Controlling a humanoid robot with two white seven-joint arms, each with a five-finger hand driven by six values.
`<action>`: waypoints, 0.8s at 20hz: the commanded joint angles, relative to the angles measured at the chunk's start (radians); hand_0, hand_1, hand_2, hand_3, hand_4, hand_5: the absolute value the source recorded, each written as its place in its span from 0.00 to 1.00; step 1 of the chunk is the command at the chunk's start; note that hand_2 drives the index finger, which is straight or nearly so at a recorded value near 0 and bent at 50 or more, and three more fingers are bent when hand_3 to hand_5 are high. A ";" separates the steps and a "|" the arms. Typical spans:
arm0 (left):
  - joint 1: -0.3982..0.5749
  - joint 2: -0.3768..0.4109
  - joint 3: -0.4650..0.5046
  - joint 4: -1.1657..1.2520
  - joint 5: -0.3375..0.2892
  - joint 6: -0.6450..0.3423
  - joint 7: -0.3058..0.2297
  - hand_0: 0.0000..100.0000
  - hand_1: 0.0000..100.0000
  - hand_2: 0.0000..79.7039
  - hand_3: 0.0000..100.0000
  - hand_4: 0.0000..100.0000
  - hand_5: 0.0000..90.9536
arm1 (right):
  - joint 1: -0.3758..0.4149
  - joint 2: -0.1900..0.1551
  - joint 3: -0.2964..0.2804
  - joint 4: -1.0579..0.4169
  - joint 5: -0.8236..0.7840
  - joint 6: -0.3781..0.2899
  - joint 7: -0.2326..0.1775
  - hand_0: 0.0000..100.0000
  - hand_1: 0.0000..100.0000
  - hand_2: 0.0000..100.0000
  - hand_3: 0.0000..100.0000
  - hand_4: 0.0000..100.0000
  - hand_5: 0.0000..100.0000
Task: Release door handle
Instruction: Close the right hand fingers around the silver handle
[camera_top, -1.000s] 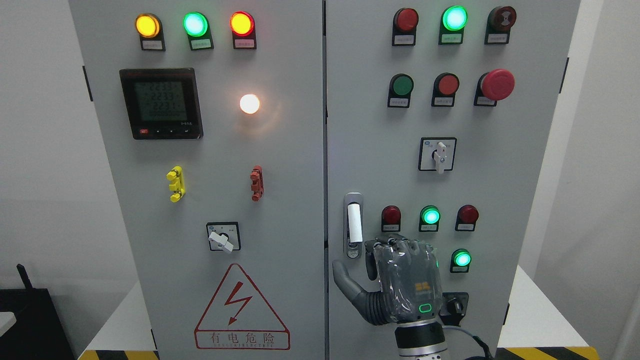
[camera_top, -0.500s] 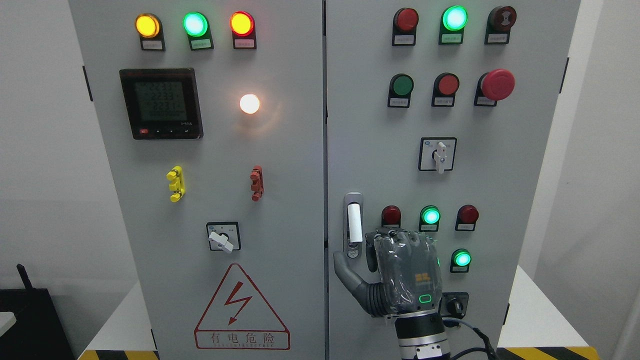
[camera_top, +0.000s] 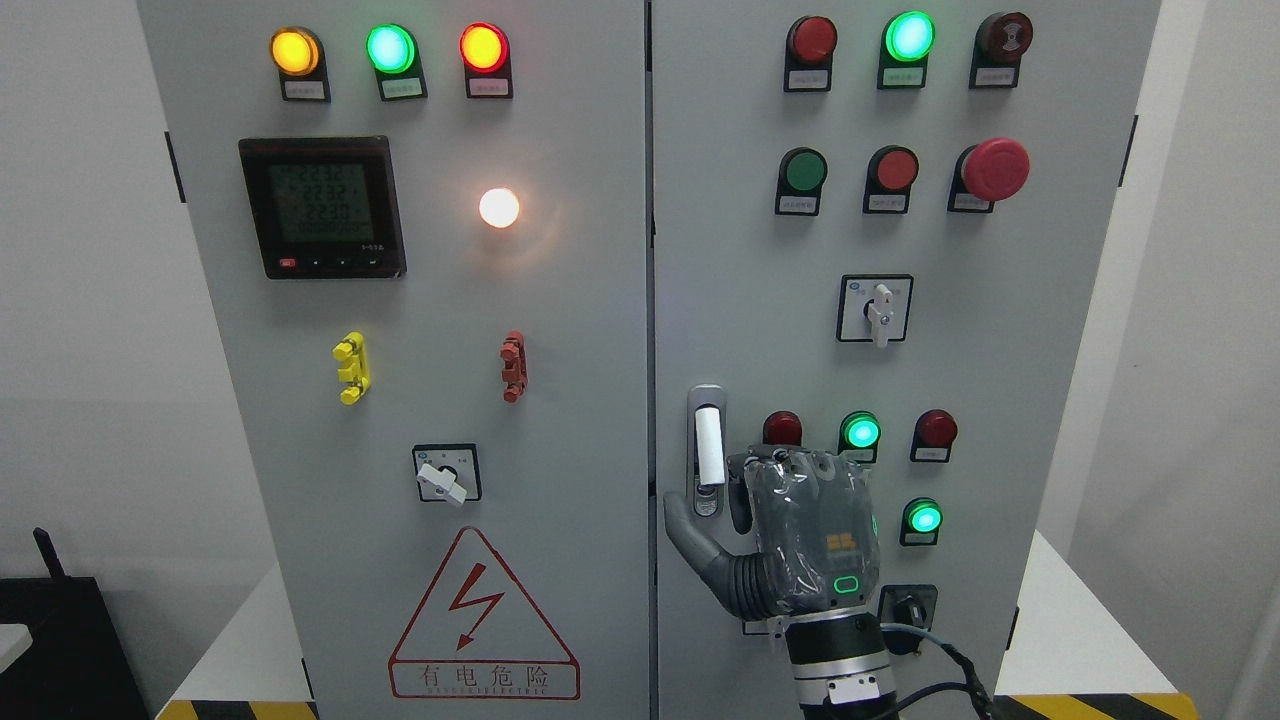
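Head view: right hand beside door handle

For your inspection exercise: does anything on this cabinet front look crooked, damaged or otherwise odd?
Nothing looks damaged. One small oddity: the left door's selector switch points diagonally down-right, while the right door's selector switch points straight down. The right hand sits beside the door handle, not gripping it.

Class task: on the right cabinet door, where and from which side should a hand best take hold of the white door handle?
Grip the white door handle on its upright bar, around mid-length. Come from the right, probably, fingers wrapping sideways round it: the bar is narrow and vertical, its metal plate lies close to the door's left edge, and the right hand is already just beside it.
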 joint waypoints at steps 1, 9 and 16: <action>0.000 0.000 -0.014 0.020 0.000 0.001 -0.001 0.12 0.39 0.00 0.00 0.00 0.00 | -0.005 0.008 -0.003 0.012 0.001 0.000 -0.001 0.30 0.43 0.99 1.00 0.98 0.99; 0.000 0.000 -0.014 0.020 0.000 0.001 -0.001 0.12 0.39 0.00 0.00 0.00 0.00 | -0.005 0.008 -0.004 0.023 0.001 0.002 -0.006 0.33 0.44 0.98 1.00 0.94 0.99; 0.000 0.000 -0.014 0.020 0.000 0.001 -0.001 0.12 0.39 0.00 0.00 0.00 0.00 | -0.008 0.008 -0.006 0.031 0.001 0.002 -0.007 0.38 0.45 0.98 1.00 0.93 0.99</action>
